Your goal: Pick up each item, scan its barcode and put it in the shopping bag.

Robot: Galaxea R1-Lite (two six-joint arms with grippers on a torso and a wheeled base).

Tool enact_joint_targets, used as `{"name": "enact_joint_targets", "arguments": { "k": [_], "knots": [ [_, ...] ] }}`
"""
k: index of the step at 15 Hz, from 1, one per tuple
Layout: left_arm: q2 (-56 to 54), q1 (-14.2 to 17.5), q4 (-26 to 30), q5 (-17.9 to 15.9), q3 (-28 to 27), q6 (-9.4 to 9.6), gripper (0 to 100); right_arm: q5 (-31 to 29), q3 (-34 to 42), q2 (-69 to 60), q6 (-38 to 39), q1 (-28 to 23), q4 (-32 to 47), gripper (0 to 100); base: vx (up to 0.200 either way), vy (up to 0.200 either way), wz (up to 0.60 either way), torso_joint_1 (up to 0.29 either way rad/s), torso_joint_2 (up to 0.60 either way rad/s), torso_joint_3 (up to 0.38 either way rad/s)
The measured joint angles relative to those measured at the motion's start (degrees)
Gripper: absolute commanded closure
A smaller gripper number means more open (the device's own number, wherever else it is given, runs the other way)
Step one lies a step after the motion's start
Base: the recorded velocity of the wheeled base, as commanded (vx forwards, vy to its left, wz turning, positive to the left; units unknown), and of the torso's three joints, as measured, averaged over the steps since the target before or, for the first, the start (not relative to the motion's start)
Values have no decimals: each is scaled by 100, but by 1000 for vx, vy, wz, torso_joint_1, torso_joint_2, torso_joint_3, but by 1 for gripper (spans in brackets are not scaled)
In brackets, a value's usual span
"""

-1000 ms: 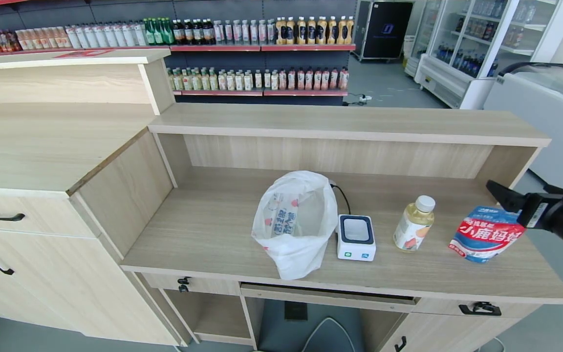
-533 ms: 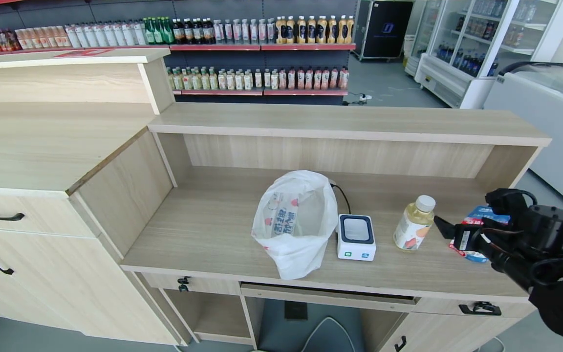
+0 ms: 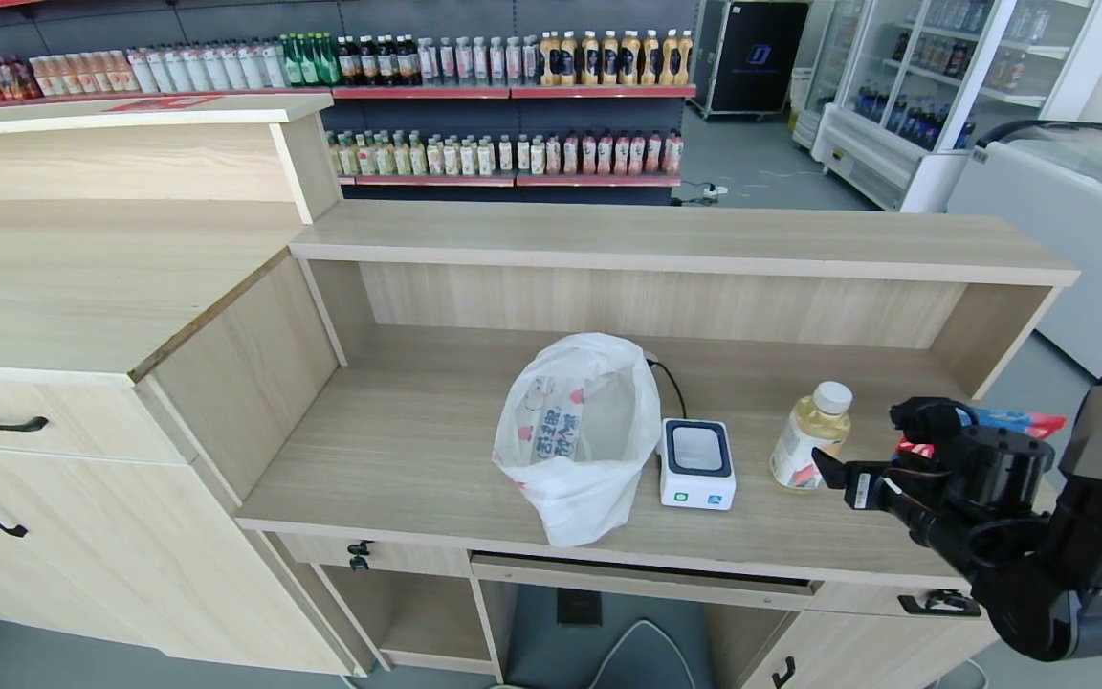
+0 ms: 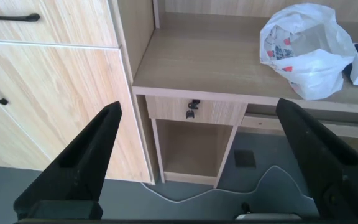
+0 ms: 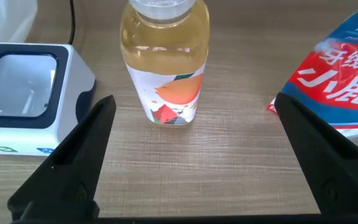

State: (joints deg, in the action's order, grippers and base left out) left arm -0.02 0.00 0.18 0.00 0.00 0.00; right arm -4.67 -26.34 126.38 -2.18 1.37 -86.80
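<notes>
A bottle (image 3: 809, 436) of yellow drink with a white cap stands on the wooden counter (image 3: 417, 450), right of the white scanner (image 3: 696, 462). My right gripper (image 3: 862, 445) is open, just right of the bottle and slightly nearer the front edge. In the right wrist view the bottle (image 5: 166, 68) stands ahead of the open right gripper (image 5: 194, 109), apart from both fingers. A red and blue pouch (image 3: 1024, 419) lies behind my right arm, mostly hidden. The white shopping bag (image 3: 578, 431) stands open left of the scanner. My left gripper (image 4: 199, 104) is open and holds nothing, high in front of the counter's left end.
The scanner (image 5: 23, 93) trails a black cable (image 3: 673, 385) toward the back wall. A raised shelf (image 3: 675, 244) overhangs the counter's rear. Drawers with black handles (image 3: 1, 423) stand to the left. The bag (image 4: 303, 46) and an open cubby (image 4: 194, 146) lie beyond the left gripper.
My right arm has swung in from the right edge, passing over the pouch, and its open gripper now sits beside the bottle. The pouch has become mostly covered by the arm.
</notes>
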Motion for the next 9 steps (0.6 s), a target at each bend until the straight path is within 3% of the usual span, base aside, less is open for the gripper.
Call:
{"name": "enact_joint_targets", "arguments": {
  "k": [9],
  "knots": [
    [0, 0, 0, 0, 0, 0, 0, -79, -1103, 837, 88, 232, 11, 0, 0, 0, 0, 0, 0, 0]
  ]
}}
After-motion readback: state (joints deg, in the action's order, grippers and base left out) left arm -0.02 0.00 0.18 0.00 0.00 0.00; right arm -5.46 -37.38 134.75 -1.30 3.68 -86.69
